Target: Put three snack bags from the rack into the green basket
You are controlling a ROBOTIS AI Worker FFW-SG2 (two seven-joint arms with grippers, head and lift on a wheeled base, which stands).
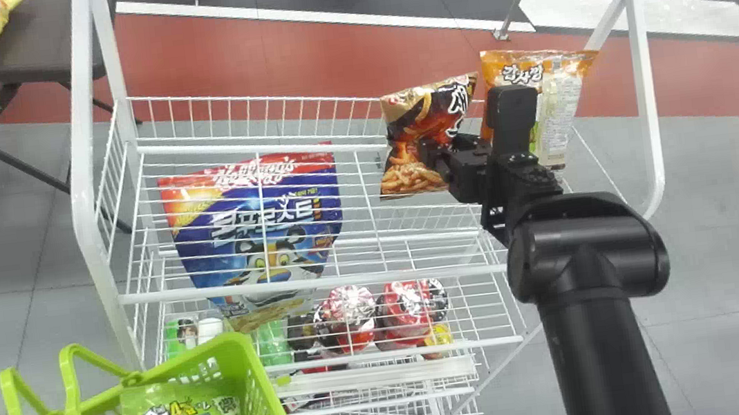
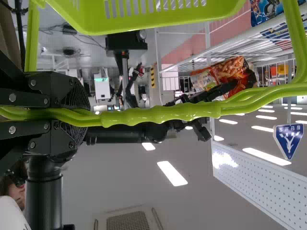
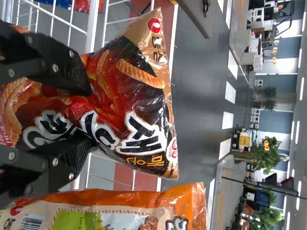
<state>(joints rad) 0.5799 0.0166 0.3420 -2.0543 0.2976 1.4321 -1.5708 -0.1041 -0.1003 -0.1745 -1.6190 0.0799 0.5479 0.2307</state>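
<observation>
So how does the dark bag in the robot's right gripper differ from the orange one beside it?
The dark bag is mostly black and red; the orange bag has a pale panel. The dark bag is pinched in the right gripper; the orange bag is not. Both are shiny.

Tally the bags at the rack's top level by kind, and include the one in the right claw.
Cereal bag: 0, the blue bag is on the level below
Snack bags: 2, the dark bag in the right claw and the orange bag
Total: 2
</observation>
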